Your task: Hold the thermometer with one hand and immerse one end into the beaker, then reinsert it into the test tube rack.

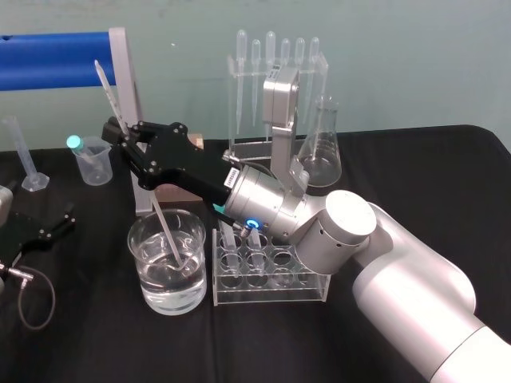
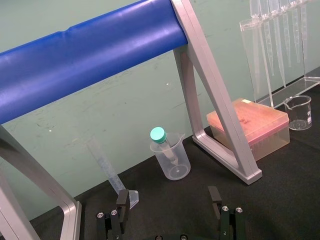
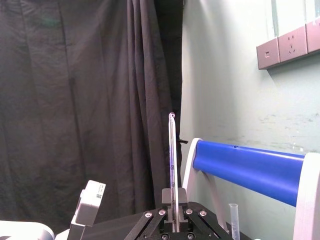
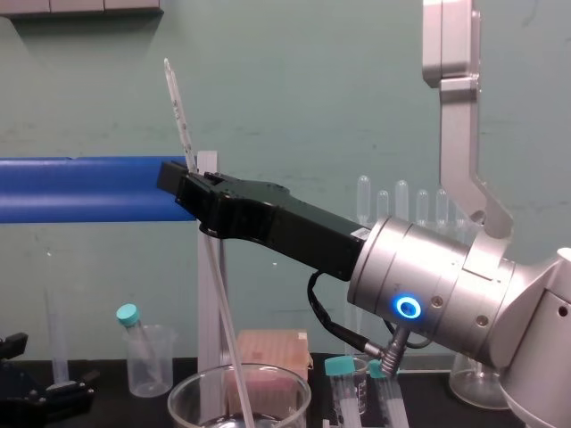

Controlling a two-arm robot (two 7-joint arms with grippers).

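The thermometer [image 1: 108, 92] is a long thin whitish rod, tilted, with its top leaning toward the blue bar. Its lower end reaches down inside the wide clear beaker [image 1: 142, 271], which holds water. My right gripper [image 1: 129, 145], long and black on a silver wrist with a blue ring light, is shut on the rod's middle, above and behind the beaker. The chest view shows the same grip [image 4: 193, 194] above the beaker's rim [image 4: 192, 392]. The clear test tube rack [image 1: 271, 294] stands just right of the beaker. My left gripper [image 1: 49, 230] rests open at the table's left.
A blue bar on a metal frame [image 1: 56, 57] crosses the back left. Behind stand a pipette stand [image 1: 275, 76], a conical flask [image 1: 323, 152], a small plastic beaker [image 1: 92, 163] with a teal-capped tube and a graduated cylinder [image 1: 24, 155]. A pink box [image 2: 250, 125] sits just right of the frame.
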